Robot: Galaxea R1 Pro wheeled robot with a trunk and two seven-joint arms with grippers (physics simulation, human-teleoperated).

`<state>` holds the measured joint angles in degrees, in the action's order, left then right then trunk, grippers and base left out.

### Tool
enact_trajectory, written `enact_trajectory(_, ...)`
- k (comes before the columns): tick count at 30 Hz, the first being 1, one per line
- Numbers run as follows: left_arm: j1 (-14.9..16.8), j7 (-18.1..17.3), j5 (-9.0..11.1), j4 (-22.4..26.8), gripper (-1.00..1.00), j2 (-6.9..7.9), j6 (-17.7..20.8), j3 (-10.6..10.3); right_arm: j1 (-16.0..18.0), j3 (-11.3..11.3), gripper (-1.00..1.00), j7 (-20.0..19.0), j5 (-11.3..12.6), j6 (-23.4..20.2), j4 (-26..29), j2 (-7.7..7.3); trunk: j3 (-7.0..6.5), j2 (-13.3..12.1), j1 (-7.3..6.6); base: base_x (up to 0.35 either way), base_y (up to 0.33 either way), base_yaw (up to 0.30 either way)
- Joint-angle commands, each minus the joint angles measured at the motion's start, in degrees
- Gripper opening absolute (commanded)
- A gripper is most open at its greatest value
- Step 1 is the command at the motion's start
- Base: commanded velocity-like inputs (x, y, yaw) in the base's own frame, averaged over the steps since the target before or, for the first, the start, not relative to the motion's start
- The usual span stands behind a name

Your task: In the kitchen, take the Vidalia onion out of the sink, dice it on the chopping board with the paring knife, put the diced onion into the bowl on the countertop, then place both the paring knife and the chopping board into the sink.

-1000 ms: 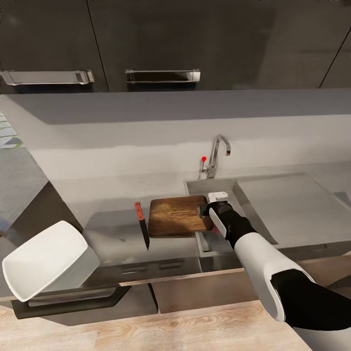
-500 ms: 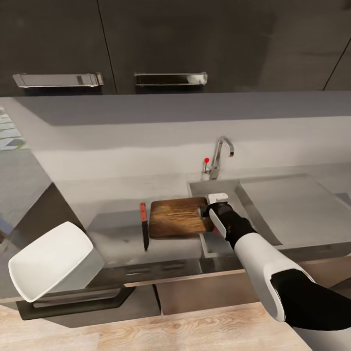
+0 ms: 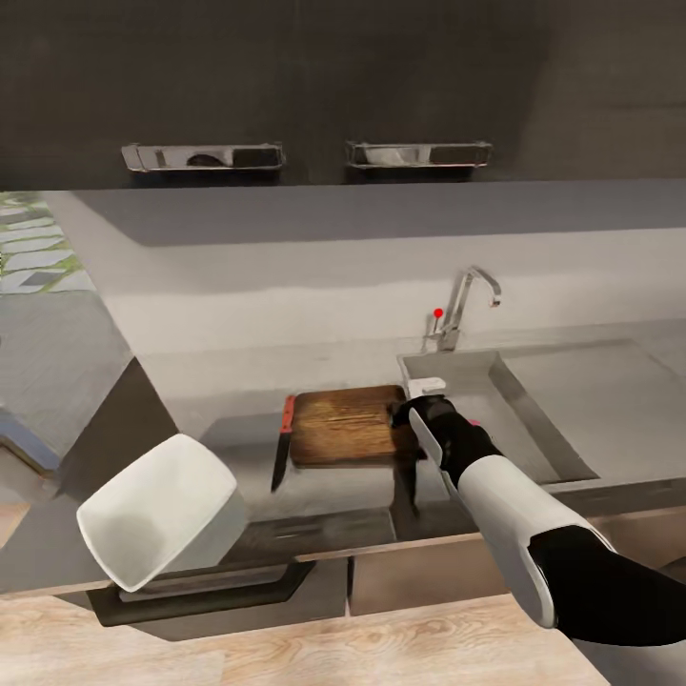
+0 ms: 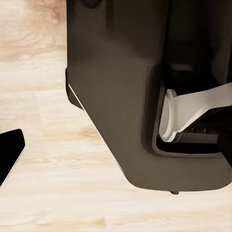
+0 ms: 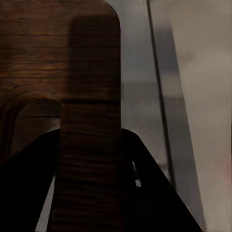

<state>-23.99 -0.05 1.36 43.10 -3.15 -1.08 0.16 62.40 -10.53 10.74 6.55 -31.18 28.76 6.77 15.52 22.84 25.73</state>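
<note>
My right hand (image 3: pixel 408 412) is clamped on the handle end of the chopping board (image 3: pixel 345 425), and my arm hides that end. The board lies on the tabletop (image 3: pixel 238 381) just beside the sink (image 3: pixel 495 381). The paring knife (image 3: pixel 282 442) touches the board's far side. The bowl (image 3: pixel 157 519) sits tilted, well apart from the board. My left hand's state I cannot tell.

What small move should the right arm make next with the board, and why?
Probably keep moving the chopping board slightly left over the countertop, away from the sink. The right gripper looks clamped on the board's handle end, which lies on the countertop beside the basin, with the paring knife at its far edge.
</note>
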Motion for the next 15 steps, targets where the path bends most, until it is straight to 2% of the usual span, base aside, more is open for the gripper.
enact_trajectory(1, -0.01, 0.0, 0.14, 0.05, 1.0, -0.01, -0.09, 0.01, 0.01, -0.85, -1.0, 0.6, -0.22, -0.37, -1.08, 0.0, 0.11, 0.08, 0.05, 0.0, 0.309, 0.0)
enact_trajectory(7, -0.01, 0.01, 0.14, -0.01, 1.0, -0.01, -0.09, 0.01, 0.01, -0.87, -1.0, 0.6, -0.22, -0.37, -1.08, 0.0, 0.11, 0.08, 0.05, 0.0, 0.295, 0.0)
enact_trajectory(15, -0.01, 0.05, 0.14, -0.04, 1.0, -0.03, -0.11, 0.01, 0.01, -0.89, -1.0, 0.6, -0.22, -0.37, -1.08, 0.0, 0.11, 0.08, 0.05, 0.0, 0.061, 0.0)
